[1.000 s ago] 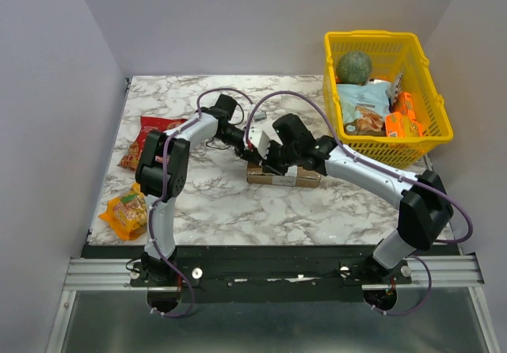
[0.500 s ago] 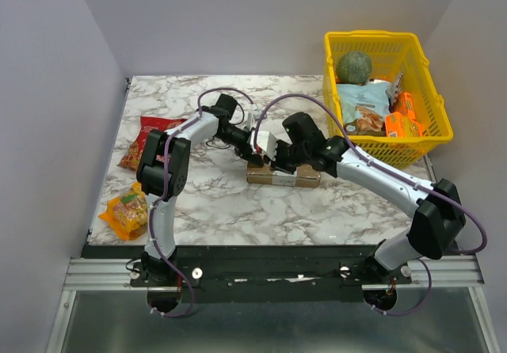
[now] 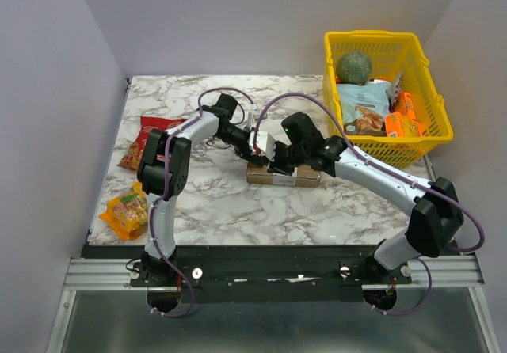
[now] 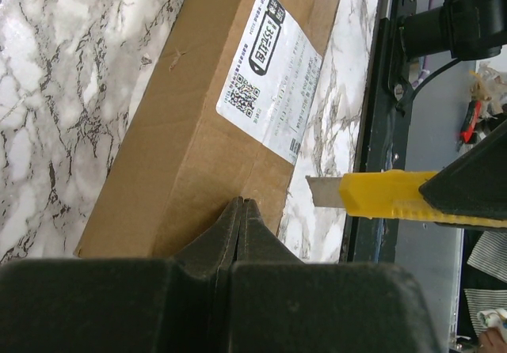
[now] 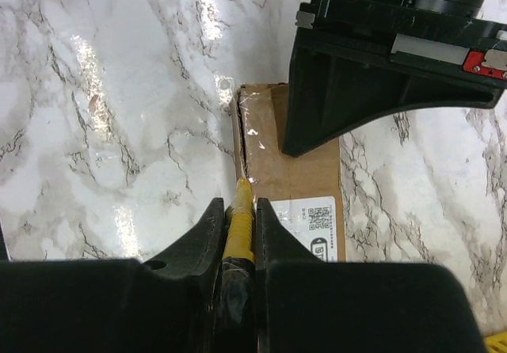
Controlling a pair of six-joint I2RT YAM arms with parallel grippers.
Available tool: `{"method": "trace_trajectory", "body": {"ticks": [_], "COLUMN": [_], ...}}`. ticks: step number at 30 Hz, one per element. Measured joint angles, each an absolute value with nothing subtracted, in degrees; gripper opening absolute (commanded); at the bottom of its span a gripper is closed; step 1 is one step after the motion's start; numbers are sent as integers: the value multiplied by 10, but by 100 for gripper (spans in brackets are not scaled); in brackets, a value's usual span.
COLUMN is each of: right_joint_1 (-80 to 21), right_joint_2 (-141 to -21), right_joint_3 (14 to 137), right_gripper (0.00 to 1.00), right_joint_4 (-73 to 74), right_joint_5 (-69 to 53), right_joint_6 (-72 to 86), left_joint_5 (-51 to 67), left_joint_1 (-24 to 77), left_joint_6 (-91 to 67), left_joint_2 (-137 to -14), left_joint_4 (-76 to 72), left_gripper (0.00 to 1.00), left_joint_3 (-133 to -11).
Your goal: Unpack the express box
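Item: express box [image 3: 283, 177], a brown carton with its white label [image 4: 269, 76] face up.
Location: lying flat mid-bench [image 3: 222, 206], between the two arms and well apart from the yellow basket [image 3: 432, 135].
Change: over the last second the right arm swung its elbow outward and turned its wrist. It is still moving slowly, and the box has not shifted.
Meaning: the blade looks re-angled toward the taped edge. Cutting seems about to start, and the flaps are not yet open.
Right fingers [image 5: 207, 226]: closed most of the way and clamped on a yellow utility knife [image 5: 240, 210]. Its tip is at the box's long edge beside the clear tape [image 5: 257, 131]; I cannot tell whether it touches.
Left fingers [image 4: 214, 238]: fully shut and holding nothing. The tips rest on the box's end, probably steadying it.
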State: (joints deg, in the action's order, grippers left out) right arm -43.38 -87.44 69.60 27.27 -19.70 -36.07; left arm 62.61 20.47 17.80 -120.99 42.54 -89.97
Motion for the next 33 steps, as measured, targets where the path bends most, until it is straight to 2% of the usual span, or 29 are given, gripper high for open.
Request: {"method": "trace_trajectory", "body": {"ticks": [33], "right_joint_1": [-434], "right_joint_2": [-894], "right_joint_3": [696], "right_gripper": [0], "right_joint_4": [255], "right_joint_5": [-207], "right_joint_6": [-397], "left_joint_5": [627], "left_joint_1": [204], "left_joint_6": [181], "left_joint_2": [-1215], "left_joint_4": [436], "left_gripper": [0], "left_joint_3": [-908]}}
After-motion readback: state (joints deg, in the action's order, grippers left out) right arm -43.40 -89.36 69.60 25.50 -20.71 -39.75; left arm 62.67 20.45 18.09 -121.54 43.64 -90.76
